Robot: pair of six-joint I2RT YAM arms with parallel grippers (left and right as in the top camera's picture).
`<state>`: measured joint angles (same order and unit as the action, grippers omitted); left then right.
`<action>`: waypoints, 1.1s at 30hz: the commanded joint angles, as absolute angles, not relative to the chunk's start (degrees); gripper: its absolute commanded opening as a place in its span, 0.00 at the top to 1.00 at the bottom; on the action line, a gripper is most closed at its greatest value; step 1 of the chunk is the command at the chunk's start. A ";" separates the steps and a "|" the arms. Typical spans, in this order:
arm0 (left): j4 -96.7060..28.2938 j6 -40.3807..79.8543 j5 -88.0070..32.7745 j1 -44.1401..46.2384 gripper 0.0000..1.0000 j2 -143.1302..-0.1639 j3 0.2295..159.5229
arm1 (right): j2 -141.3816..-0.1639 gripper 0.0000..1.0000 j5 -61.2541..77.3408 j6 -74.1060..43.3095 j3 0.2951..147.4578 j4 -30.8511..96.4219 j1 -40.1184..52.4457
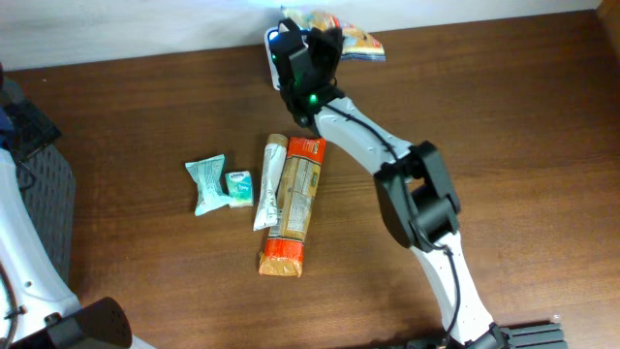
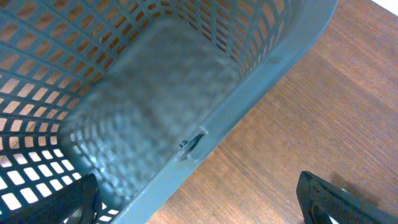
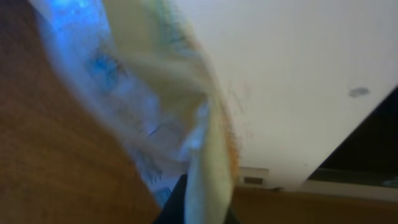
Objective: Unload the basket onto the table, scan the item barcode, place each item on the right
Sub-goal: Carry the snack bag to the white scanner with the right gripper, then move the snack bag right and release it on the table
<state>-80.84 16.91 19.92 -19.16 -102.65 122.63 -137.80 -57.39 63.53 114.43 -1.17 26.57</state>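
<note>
My right gripper [image 1: 325,41] reaches to the table's far edge and is shut on a colourful snack bag [image 1: 356,41]. It holds the bag next to a small white device [image 1: 270,41]. In the right wrist view the bag [image 3: 155,93] is blurred, pale yellow with a blue glow on it, and its edge is pinched at my gripper [image 3: 200,208]. My left gripper [image 2: 199,208] hangs open over the rim of a grey mesh basket [image 2: 205,134], one finger [image 2: 74,199] inside it and the other above the wood. Nothing is between its fingers.
Mid-table lie an orange cracker pack [image 1: 294,204], a white stick pack [image 1: 269,182] and two teal-and-white packets [image 1: 205,182]. The grey basket [image 1: 48,208] stands at the left edge. A white wall borders the far side.
</note>
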 commanded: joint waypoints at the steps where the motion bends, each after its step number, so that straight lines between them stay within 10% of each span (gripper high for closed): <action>1: -80.66 17.08 20.38 -19.29 0.01 -102.41 123.09 | -120.29 0.96 -46.59 41.65 114.93 18.81 24.25; 11: -80.66 17.06 20.38 -19.29 0.01 -102.41 123.09 | -102.78 0.96 26.72 5.13 113.62 75.83 -12.12; 21: -80.68 17.08 20.38 -19.29 0.01 -102.41 123.09 | -109.84 0.96 32.29 3.16 83.29 55.86 -35.18; 24: -80.66 17.08 20.38 -19.29 0.01 -102.41 123.09 | -110.10 0.40 27.68 -0.69 79.61 54.17 -37.10; 33: -80.68 17.08 20.38 -19.29 0.01 -102.41 123.09 | -109.58 0.20 19.97 -3.60 91.37 66.48 -27.40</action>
<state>-80.75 16.91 19.97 -19.16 -102.65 122.63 -110.24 25.61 -1.74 85.60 64.25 -31.88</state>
